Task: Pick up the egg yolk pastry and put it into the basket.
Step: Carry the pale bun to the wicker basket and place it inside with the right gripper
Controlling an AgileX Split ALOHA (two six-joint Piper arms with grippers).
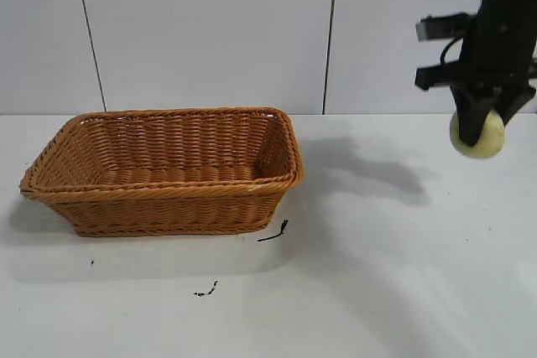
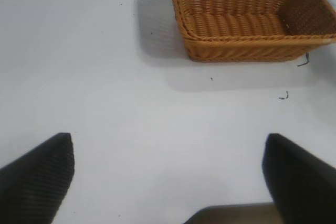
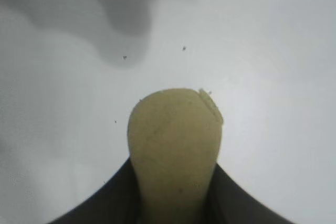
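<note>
My right gripper (image 1: 480,127) is shut on the egg yolk pastry (image 1: 478,136), a small pale yellow-green lump, and holds it in the air above the white table at the far right. In the right wrist view the pastry (image 3: 175,145) is squeezed between my two black fingers. The basket (image 1: 168,169), large, orange-brown and woven, stands on the table at the left, well away from the pastry, and is empty. It also shows in the left wrist view (image 2: 252,17). My left gripper (image 2: 168,179) is open and empty above bare table, off the exterior view.
Small black scraps (image 1: 273,232) lie on the white table (image 1: 377,274) just in front of the basket's right corner, with another (image 1: 206,291) nearer the front. A white panelled wall stands behind.
</note>
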